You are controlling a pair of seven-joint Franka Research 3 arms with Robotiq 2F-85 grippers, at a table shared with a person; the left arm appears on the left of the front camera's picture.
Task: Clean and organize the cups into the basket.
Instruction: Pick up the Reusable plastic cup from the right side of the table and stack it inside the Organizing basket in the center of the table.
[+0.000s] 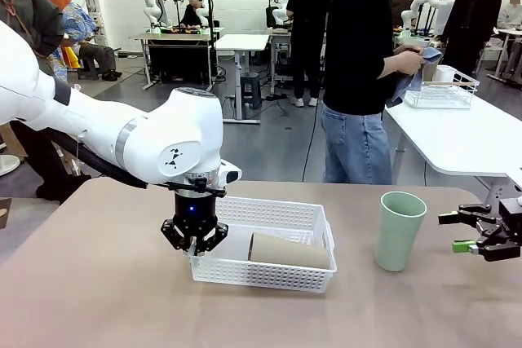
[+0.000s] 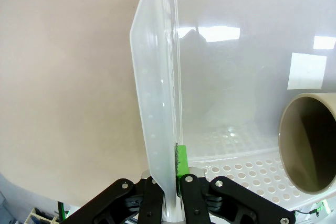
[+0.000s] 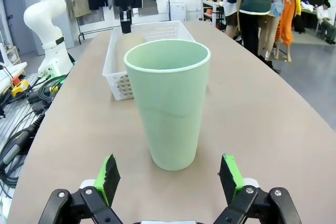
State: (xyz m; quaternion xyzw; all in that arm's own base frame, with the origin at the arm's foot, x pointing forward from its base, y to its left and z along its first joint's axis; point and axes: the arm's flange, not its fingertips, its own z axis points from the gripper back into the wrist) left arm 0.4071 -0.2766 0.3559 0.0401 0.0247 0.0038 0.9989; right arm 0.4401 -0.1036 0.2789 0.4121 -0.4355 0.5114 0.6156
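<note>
1. The front view shows part of the tan-brown table (image 1: 98, 283). A shallow white plastic basket with perforated lattice sides (image 1: 277, 211) sits mid-table, closer to the far edge than the near one.
2. The left gripper (image 1: 194, 242) points straight down at the basket's left end.
3. The left wrist view adds the close detail. The left gripper (image 2: 175, 182) is clamped on the basket's thin side wall (image 2: 157, 103), with one finger inside and one outside.
4. A tan-brown tapered tumbler (image 1: 287, 250) lies on its side inside the basket, in its near right part. The left wrist view looks into its open mouth (image 2: 310, 145).
5. A pale mint green tapered tumbler (image 1: 398, 230) stands upright on the table, right of the basket and apart from it, toward the right edge.
6. The right gripper (image 1: 454, 232) is at the right edge with its jaws spread wide, holding nothing.
7. The right wrist view shows the green tumbler (image 3: 168, 108) just ahead of the right gripper (image 3: 169, 179), centred between its two green pads (image 3: 108, 177) and touching neither. The basket (image 3: 118, 72) lies beyond.
8. Open room: the table is bare along the near edge and across the left side.
9. Count: two tumblers, one basket, two grippers.
</note>
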